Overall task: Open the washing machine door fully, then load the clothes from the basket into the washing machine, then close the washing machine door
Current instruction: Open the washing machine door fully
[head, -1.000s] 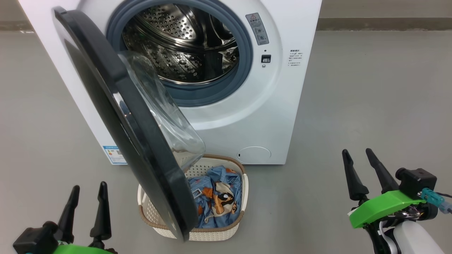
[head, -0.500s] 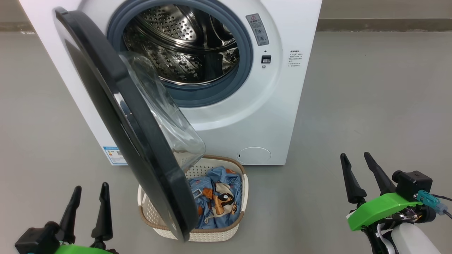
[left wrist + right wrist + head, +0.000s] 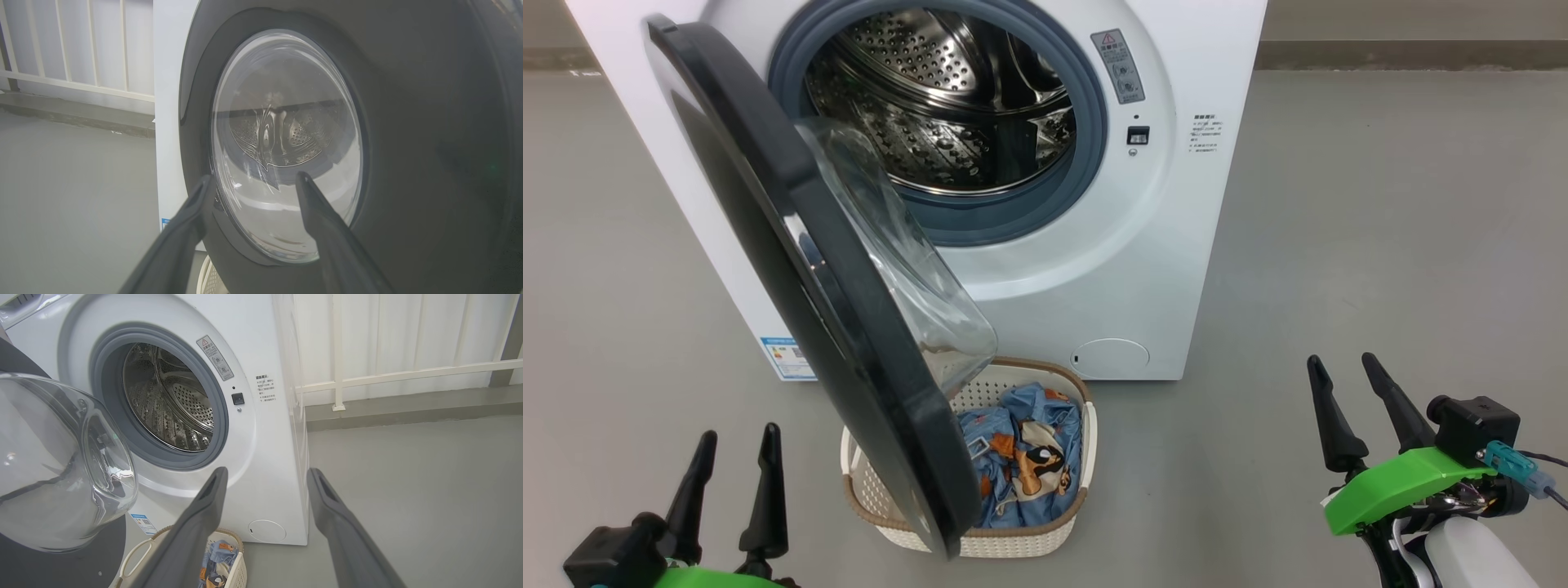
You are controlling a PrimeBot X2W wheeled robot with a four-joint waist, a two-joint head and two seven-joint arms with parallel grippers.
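- In the head view the washing machine door (image 3: 841, 343) stands swung out towards 7 o'clock from the drum (image 3: 947, 106), roughly square to the front of the washing machine (image 3: 1143, 269). I judge it not yet fully open.
- It should handle as a stiff, fairly heavy panel turning on its hinge. The glossy black rim looks slippery and the glass bowl (image 3: 907, 269) is best left alone, so a push on the rim's free edge seems wisest.
- The basket (image 3: 1013, 543) sits on the floor (image 3: 1380, 204) at 6 o'clock of the machine. The clothes (image 3: 1021, 461) are bundled inside it: soft, light and limp, likely to trail, and best pinched at a raised fold.
- The door's lower edge overhangs the basket's 9 o'clock side and bars that approach. The 3 o'clock side lies free.
- The left tool (image 3: 740, 434), at 7 o'clock, has its fingers apart and holds nothing. It faces the door's outer side.
- The right tool (image 3: 1340, 359), at 4 o'clock, is likewise spread and empty, well apart from the basket.
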